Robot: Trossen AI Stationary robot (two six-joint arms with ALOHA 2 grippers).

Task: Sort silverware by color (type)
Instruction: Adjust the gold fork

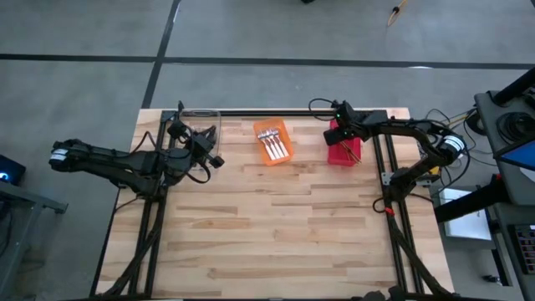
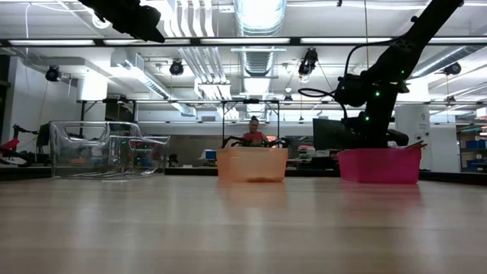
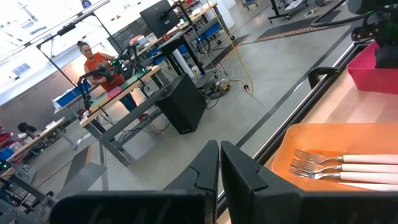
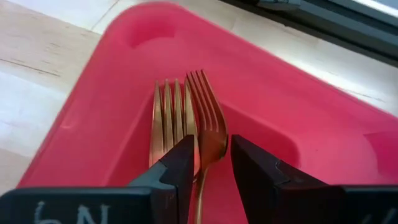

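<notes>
- High view: table centre bare; white-handled forks point(image 1: 273, 144) lie in orange bin point(image 1: 262, 126) at upper middle, so sorting looks nearly done
- Low view: clear bin point(image 2: 106, 148) at left, contents unclear
- Left wrist view: left gripper point(image 3: 219, 163) closed, empty, raised
- Right wrist view: right gripper point(image 4: 212, 163) part open around gold fork point(image 4: 208, 127) in red bin point(image 4: 323, 137), another gold fork point(image 4: 166, 118) beside it

My left gripper point(image 3: 219, 163) sat with its two dark fingers pressed together, holding nothing. Past them I saw the orange rectangular plastic bin point(image 3: 297, 138) with white-handled silver forks point(image 3: 339, 167) lying side by side inside. The red plastic bin point(image 3: 376, 70) stood farther along. A person in orange point(image 3: 94, 60) was at a distant workbench.
</notes>
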